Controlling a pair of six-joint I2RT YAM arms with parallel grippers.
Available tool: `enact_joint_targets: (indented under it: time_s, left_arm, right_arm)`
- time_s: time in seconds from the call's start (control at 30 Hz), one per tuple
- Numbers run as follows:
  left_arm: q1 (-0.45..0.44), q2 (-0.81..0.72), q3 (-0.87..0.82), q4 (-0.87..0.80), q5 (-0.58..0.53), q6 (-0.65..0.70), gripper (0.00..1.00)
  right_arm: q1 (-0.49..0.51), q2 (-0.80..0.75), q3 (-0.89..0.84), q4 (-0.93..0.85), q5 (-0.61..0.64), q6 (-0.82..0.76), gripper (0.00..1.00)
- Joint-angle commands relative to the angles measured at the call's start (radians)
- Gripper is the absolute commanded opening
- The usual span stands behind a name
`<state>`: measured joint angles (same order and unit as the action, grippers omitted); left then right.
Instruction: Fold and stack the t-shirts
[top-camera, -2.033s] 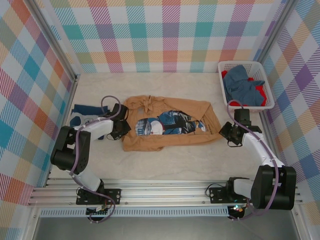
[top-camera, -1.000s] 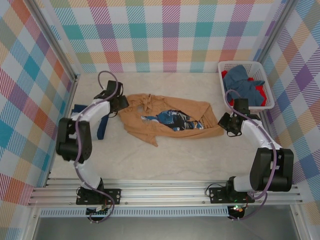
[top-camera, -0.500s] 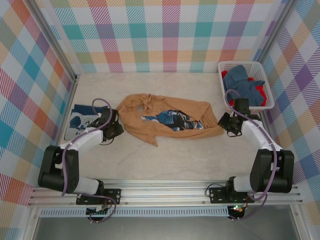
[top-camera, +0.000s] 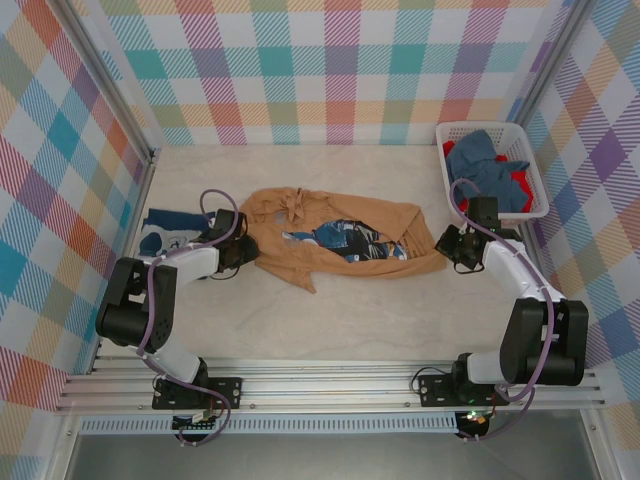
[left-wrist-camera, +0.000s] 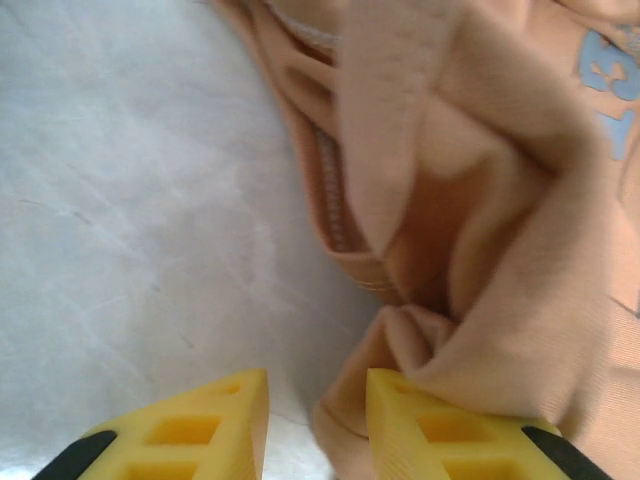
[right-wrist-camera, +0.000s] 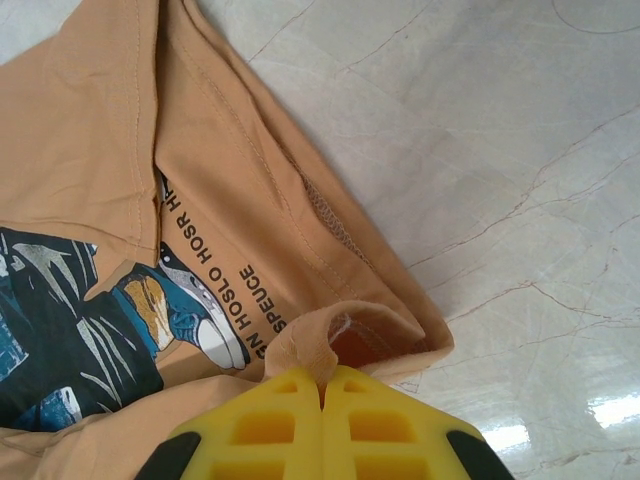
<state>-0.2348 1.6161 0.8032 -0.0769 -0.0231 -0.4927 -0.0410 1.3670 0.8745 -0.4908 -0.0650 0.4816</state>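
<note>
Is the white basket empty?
No, the white basket holds a crumpled blue shirt with a red shirt peeking out beside it.

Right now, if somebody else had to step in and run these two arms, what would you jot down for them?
Left gripper: jaws apart beside the tan shirt, at its left edge, nothing clamped.
Right gripper: shut on the tan shirt's right corner.
Tan shirt lies crumpled mid-table; navy shirt at far left; blue shirt and red shirt in the basket.
Done: navy shirt folded. Left: fold the tan shirt, then the basket ones, and stack.
</note>
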Motion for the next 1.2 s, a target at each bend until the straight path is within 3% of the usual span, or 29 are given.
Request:
enact_joint_targets:
  time_s: [0.0, 0.23, 0.47, 0.57, 0.67, 0.9, 1.17]
  left_arm:
    - [-0.022, -0.028, -0.004, 0.040, 0.016, 0.010, 0.32]
    - [-0.027, 0.057, 0.071, -0.084, -0.040, 0.044, 0.29]
    - [-0.028, 0.077, 0.040, -0.030, -0.031, 0.034, 0.27]
    - [-0.029, 0.091, 0.051, -0.017, -0.019, 0.031, 0.17]
    - [-0.032, 0.077, 0.054, -0.019, -0.015, 0.014, 0.01]
    - [-0.058, -0.257, 0.071, -0.231, -0.129, -0.045, 0.00]
    - [-0.057, -0.546, 0.312, -0.450, -0.135, -0.045, 0.00]
  right_arm:
    - [-0.008, 0.010, 0.000, 0.004, -0.019, -0.005, 0.00]
    - [-0.009, 0.006, 0.001, 0.002, -0.020, -0.003, 0.00]
    - [-0.008, 0.004, -0.001, 0.005, -0.024, 0.001, 0.00]
    - [-0.008, 0.004, -0.002, 0.007, -0.028, 0.002, 0.00]
    - [-0.008, -0.003, -0.006, 0.009, -0.029, 0.003, 0.00]
    - [-0.009, -0.113, 0.023, 0.010, -0.064, -0.009, 0.00]
    - [-0.009, -0.305, 0.232, -0.028, -0.148, 0.004, 0.00]
